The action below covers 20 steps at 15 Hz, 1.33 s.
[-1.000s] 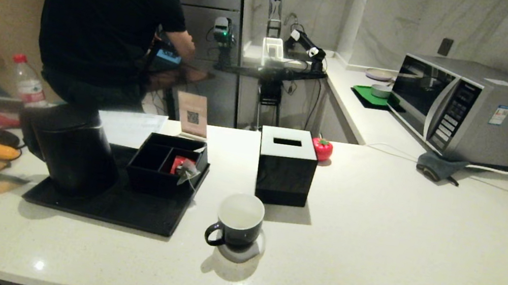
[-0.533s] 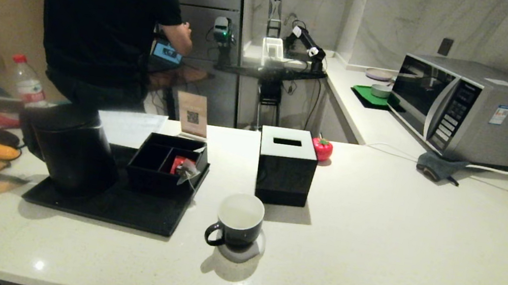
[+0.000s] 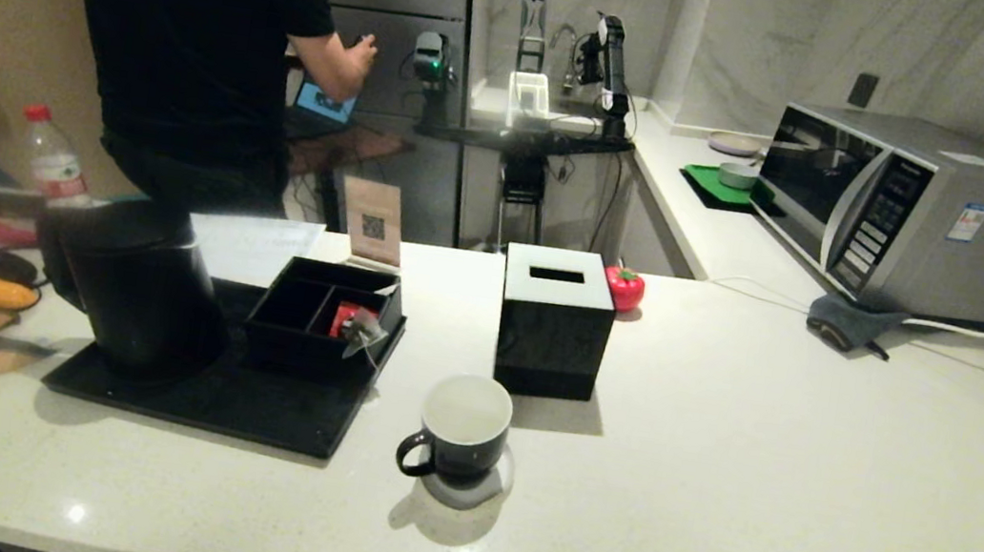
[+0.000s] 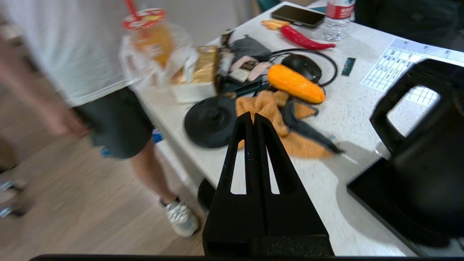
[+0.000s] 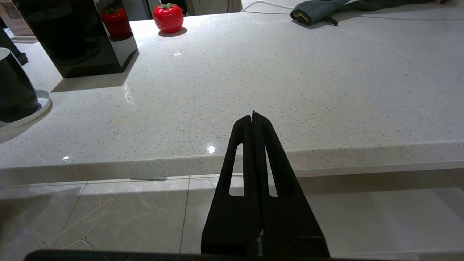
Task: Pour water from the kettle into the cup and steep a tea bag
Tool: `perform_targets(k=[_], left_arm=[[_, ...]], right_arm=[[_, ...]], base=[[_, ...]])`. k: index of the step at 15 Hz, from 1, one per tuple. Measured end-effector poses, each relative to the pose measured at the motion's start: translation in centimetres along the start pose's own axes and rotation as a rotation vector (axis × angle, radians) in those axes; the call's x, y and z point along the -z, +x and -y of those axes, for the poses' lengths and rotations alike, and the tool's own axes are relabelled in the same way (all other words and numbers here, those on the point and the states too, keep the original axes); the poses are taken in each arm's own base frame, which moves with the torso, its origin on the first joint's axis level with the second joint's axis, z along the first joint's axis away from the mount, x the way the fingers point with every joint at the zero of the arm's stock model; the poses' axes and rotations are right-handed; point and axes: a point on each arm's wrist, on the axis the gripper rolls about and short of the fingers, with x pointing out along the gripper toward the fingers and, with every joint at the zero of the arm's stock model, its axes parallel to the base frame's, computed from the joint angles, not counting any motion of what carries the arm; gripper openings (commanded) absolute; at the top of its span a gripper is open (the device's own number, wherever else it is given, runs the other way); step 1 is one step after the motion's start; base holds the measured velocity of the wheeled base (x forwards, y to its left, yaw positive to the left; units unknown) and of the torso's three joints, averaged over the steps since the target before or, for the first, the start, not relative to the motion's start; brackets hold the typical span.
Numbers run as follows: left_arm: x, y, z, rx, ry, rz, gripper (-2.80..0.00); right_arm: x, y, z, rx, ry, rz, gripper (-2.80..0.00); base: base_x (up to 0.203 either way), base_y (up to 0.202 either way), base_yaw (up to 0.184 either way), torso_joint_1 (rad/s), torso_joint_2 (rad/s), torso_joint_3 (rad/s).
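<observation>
The black kettle [image 3: 139, 289] stands on a black tray [image 3: 242, 409] at the counter's left. A dark cup [image 3: 463, 426] with a white inside sits on a coaster near the front middle; no water shows. The tea bag [image 3: 364, 332] hangs over the front of a black compartment box [image 3: 323, 315] on the tray. Neither gripper appears in the head view. My left gripper [image 4: 253, 116] is shut and empty, off the counter's left end, with the kettle [image 4: 431, 170] beside it. Shut and empty too, my right gripper [image 5: 253, 115] hovers at the counter's front edge, right of the cup [image 5: 12, 90].
A black tissue box [image 3: 553, 318] stands just behind the cup, a red tomato figure [image 3: 624, 287] behind that. A microwave [image 3: 924, 216], grey cloth [image 3: 846, 324] and cable are at the right. Orange cloth [image 4: 275, 108], toy corn [image 4: 295, 83] and kettle base [image 4: 212, 121] clutter the left end. A person [image 3: 197, 42] stands behind.
The person behind the counter has straightened and shifted left. A small arm on the far bench has swung upright. Kettle, cup and tea bag have not moved.
</observation>
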Motion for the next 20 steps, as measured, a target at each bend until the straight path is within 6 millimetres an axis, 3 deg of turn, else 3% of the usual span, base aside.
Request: perform_targets(k=[4,8,16,17,20], left_arm=[[1.5,4.9,-2.1,0.159,0.014,0.007,-2.8],[4.0,9.1,-2.7,0.38,0.019,0.069,-2.8],[9.8,13.8,-1.3,0.732,0.014,0.1,-2.8],[10.5,14.2,-1.0,0.753,0.011,0.104,0.0],[12.1,15.5,0.4,0.797,-0.016,0.11,0.0]], right_arm=[[0.0,0.0,0.0,0.0,0.0,0.0,-2.8],[0.0,0.0,0.0,0.0,-0.001,0.0,-2.8],[0.0,0.0,0.0,0.0,-0.001,0.0,-2.8],[0.0,0.0,0.0,0.0,-0.001,0.0,-2.8],[0.0,0.0,0.0,0.0,0.0,0.0,-2.8]], base=[[0.0,0.0,0.0,0.0,0.0,0.0],[0.0,0.0,0.0,0.0,0.0,0.0],[0.0,0.0,0.0,0.0,0.0,0.0],[0.0,0.0,0.0,0.0,0.0,0.0],[0.0,0.0,0.0,0.0,0.0,0.0]])
